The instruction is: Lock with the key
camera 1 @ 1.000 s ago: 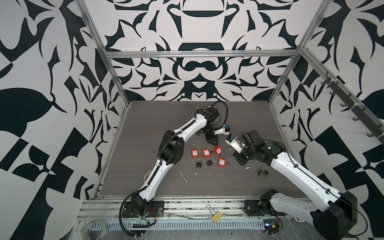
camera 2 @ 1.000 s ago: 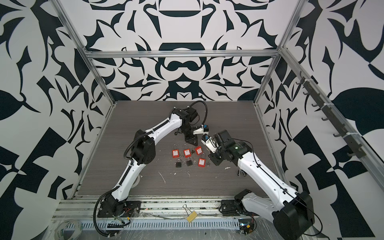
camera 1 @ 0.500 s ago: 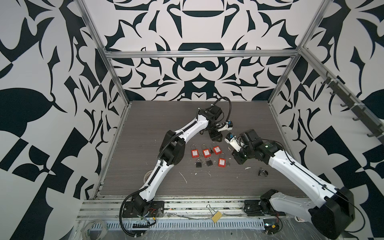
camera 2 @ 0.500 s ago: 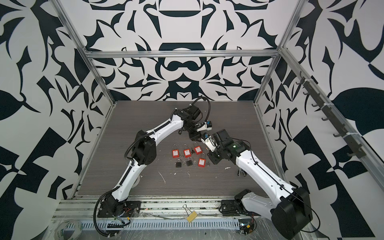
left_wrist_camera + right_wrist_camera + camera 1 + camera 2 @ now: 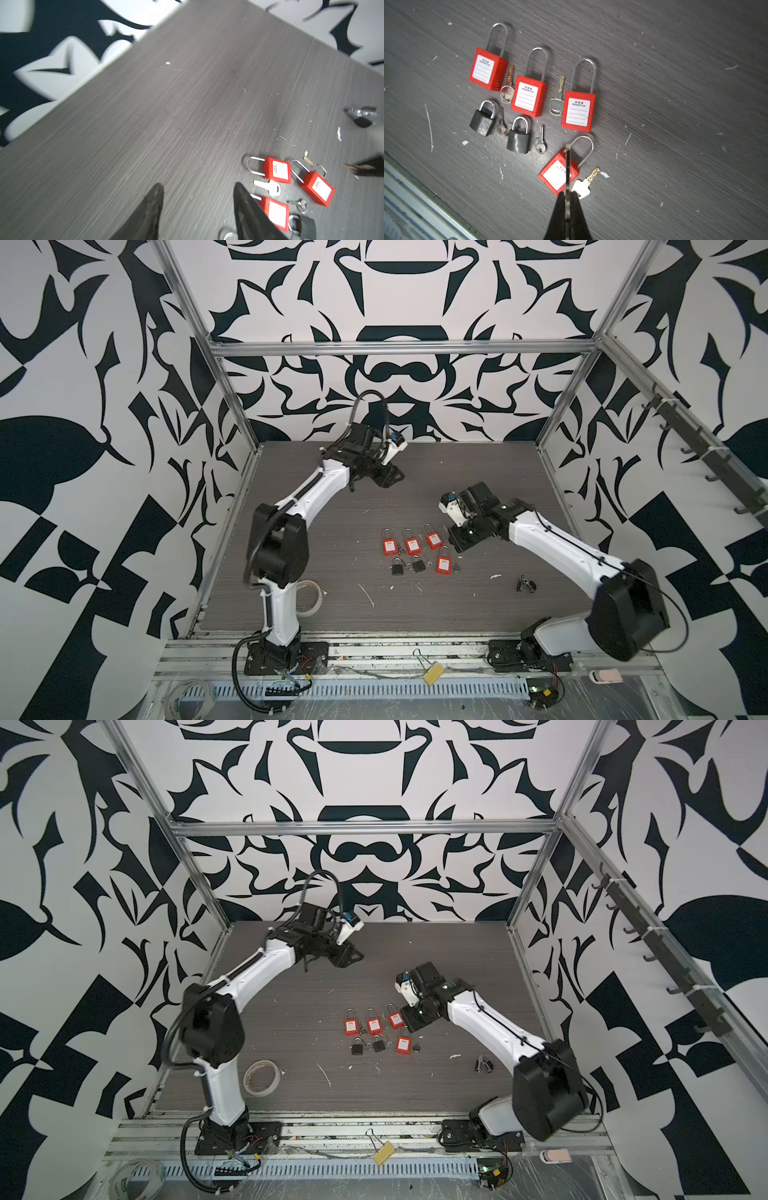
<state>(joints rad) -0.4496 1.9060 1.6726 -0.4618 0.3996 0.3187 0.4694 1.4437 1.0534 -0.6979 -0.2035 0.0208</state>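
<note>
Black-and-white patterned walls [image 5: 395, 294] enclose three sides, braced by an aluminium frame [image 5: 399, 348]. The counter [image 5: 457, 614] is dark grey woodgrain, scuffed and flecked with white. A hook rail [image 5: 715, 456] lines the right-hand wall, and the light is even.

Table [image 5: 478, 597]: dark wood-grain top, scuffed, flecked with white debris. Reference item: middle red padlock [image 5: 528, 96], lying flat. Flanking it, just beside: brass key [image 5: 509, 78] and silver-headed key [image 5: 556, 104], then outer red padlocks [image 5: 488, 70] [image 5: 578, 112]. Beyond its body end: two black padlocks [image 5: 482, 120] [image 5: 519, 139] and fourth red padlock [image 5: 550, 175], each with a key alongside. Tape roll [image 5: 261, 1077] lies well apart from it.
</note>
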